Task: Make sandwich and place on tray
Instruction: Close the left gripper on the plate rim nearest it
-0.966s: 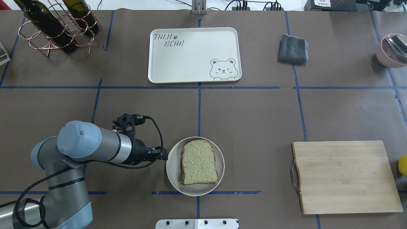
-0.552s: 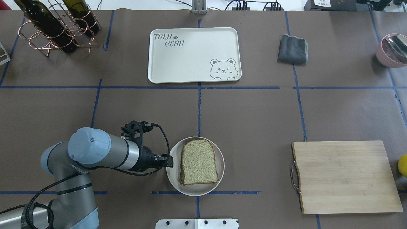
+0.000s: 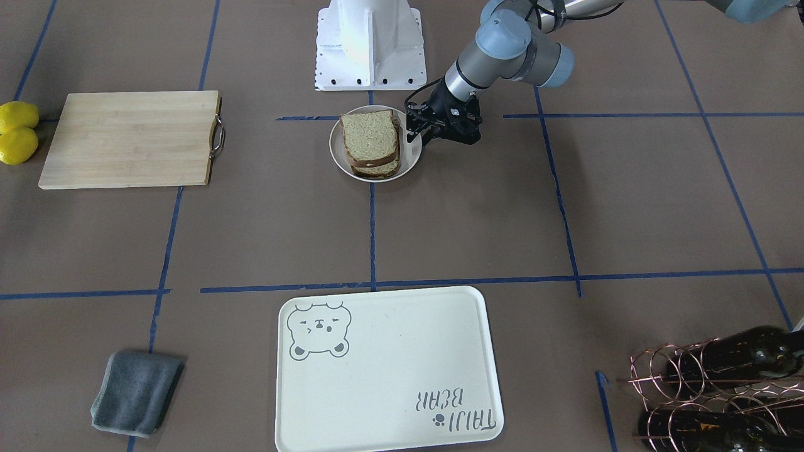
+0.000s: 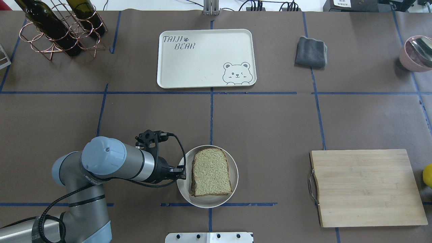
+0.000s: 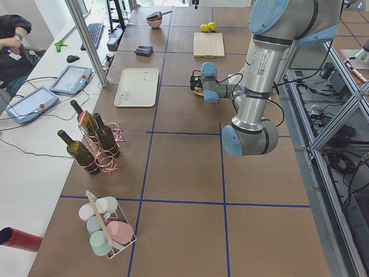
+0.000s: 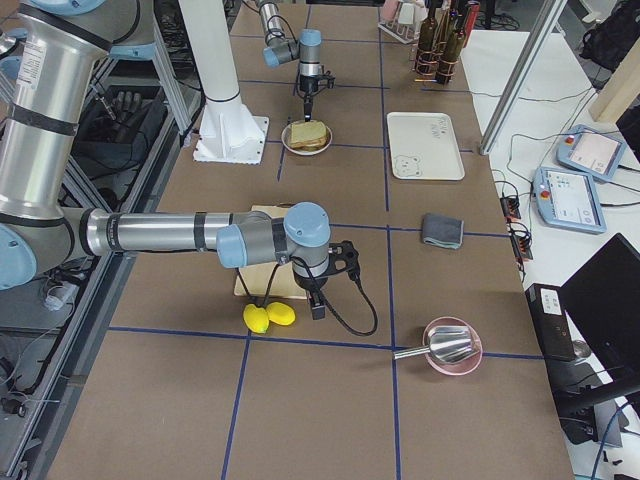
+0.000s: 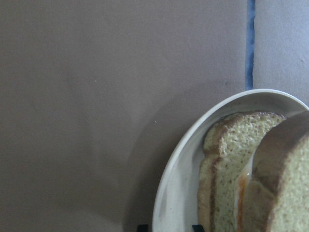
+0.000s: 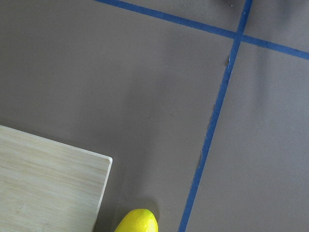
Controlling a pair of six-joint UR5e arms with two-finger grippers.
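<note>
The sandwich (image 4: 211,172) is two speckled tan bread slices stacked on a small round white dish (image 4: 206,202) near the table's front centre. In the left wrist view a white and orange sliver of egg (image 7: 244,179) shows between the slices (image 7: 231,164). My left gripper (image 4: 182,173) is closing at the dish's left rim, with its fingertips (image 7: 142,226) low on either side of the rim (image 7: 178,183). The cream bear tray (image 4: 202,57) lies bare at the far centre. My right gripper (image 6: 315,310) hangs by the lemons; I cannot tell its state.
A wooden cutting board (image 4: 368,187) lies at the front right, with two lemons (image 3: 17,132) beside it. A grey cloth (image 4: 310,51) lies right of the tray. A copper rack with wine bottles (image 4: 60,30) stands far left, a pink bowl (image 4: 416,54) far right.
My left arm has moved right, bringing its gripper from just left of the dish up to the dish's rim. The sandwich and dish have not moved.
</note>
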